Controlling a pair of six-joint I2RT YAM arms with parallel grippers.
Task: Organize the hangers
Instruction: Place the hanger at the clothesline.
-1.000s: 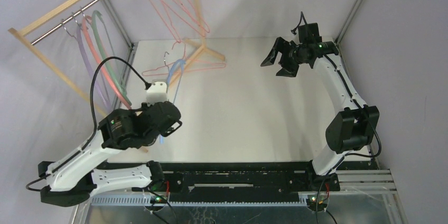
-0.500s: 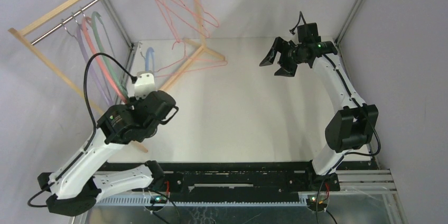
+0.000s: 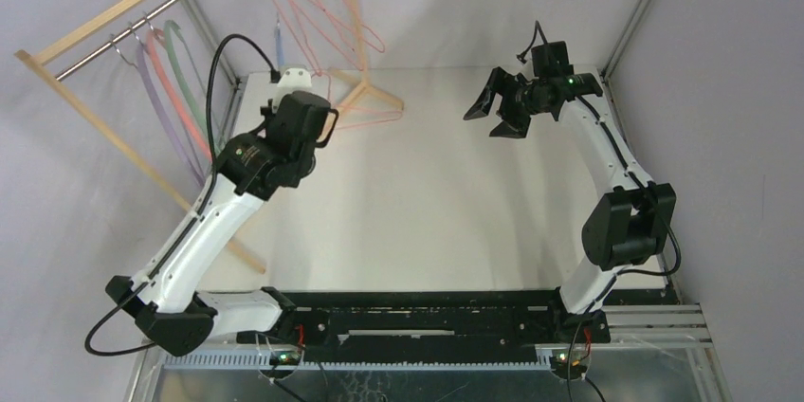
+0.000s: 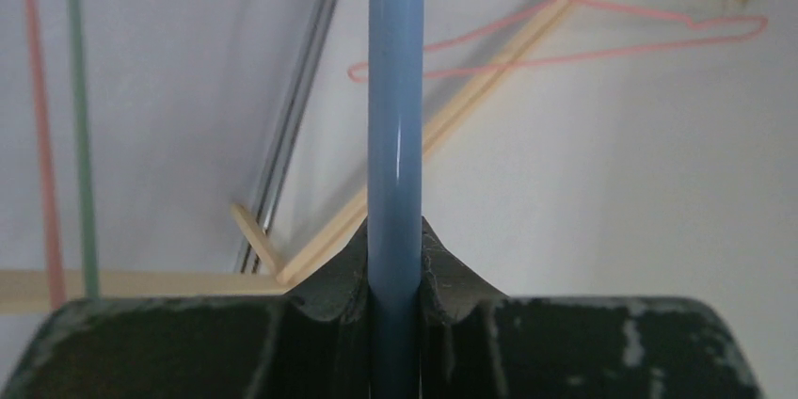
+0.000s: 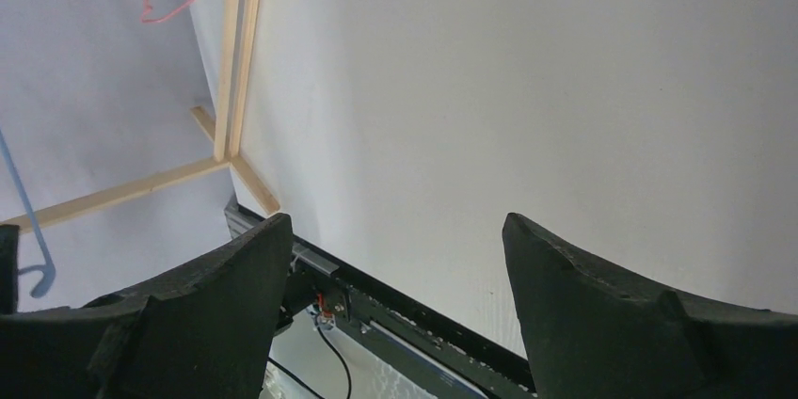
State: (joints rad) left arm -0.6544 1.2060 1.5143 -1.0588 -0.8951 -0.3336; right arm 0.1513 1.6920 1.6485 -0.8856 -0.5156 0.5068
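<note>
From above, the left arm (image 3: 275,141) reached toward the far-left corner of the desk (image 3: 427,193). The blue hanger (image 3: 278,42) rose beyond its wrist. The rack's metal rod (image 3: 142,20) lay up and to the left of that grip, carrying the lilac, pink and green hangers (image 3: 183,99). The right fingers (image 3: 492,114) hovered well off to the right, so the left arm was plainly the nearer one.

In the left wrist view, the left fingers (image 4: 395,263) were pinched nearly closed on the blue hanger's bar, and its long axis ran straight ahead of them. A metal bar (image 4: 299,107) just left of it may have been the rod or a frame post; I couldn't tell. A pink wire hanger (image 4: 602,37) hung ahead to the right, above the desk.

In the right wrist view, the right fingers gaped wide with nothing held and bare desk and a black rail between them.
</note>
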